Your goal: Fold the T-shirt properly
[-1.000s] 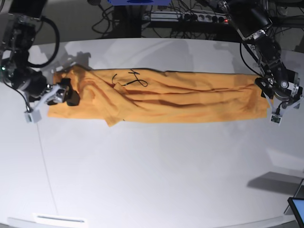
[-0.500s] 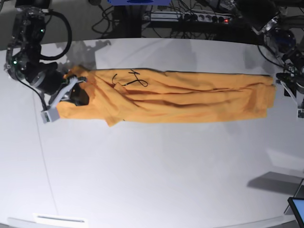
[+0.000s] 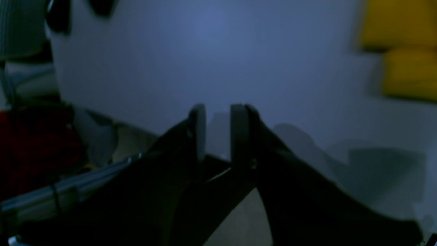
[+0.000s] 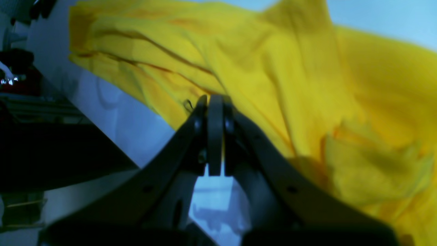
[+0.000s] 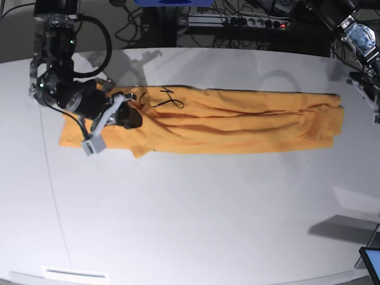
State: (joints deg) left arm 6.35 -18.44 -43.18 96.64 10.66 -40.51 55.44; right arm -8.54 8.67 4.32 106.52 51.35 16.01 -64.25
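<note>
The T-shirt point(image 5: 237, 122) lies as a long orange-yellow strip across the white table point(image 5: 196, 214), its dark squiggle near the left end. My right gripper point(image 5: 135, 117) sits over that left end with its pads pressed together. In the right wrist view the right gripper point(image 4: 215, 100) is shut, and creases in the T-shirt point(image 4: 307, 85) run in to the tips. My left arm point(image 5: 362, 41) stands at the far right edge, off the cloth. The left gripper point(image 3: 218, 116) hangs over bare table with a narrow gap and nothing in it. The T-shirt's end point(image 3: 403, 51) shows at the upper right there.
A power strip and cables point(image 5: 237, 21) lie beyond the table's back edge. A screen corner point(image 5: 371, 261) pokes in at the lower right. A white strip point(image 5: 74, 274) lies at the front left edge.
My right gripper has shut and moved right along the shirt's left end, without moving the cloth. The left gripper has let go of the right end, backed off to the edge and narrowed.
</note>
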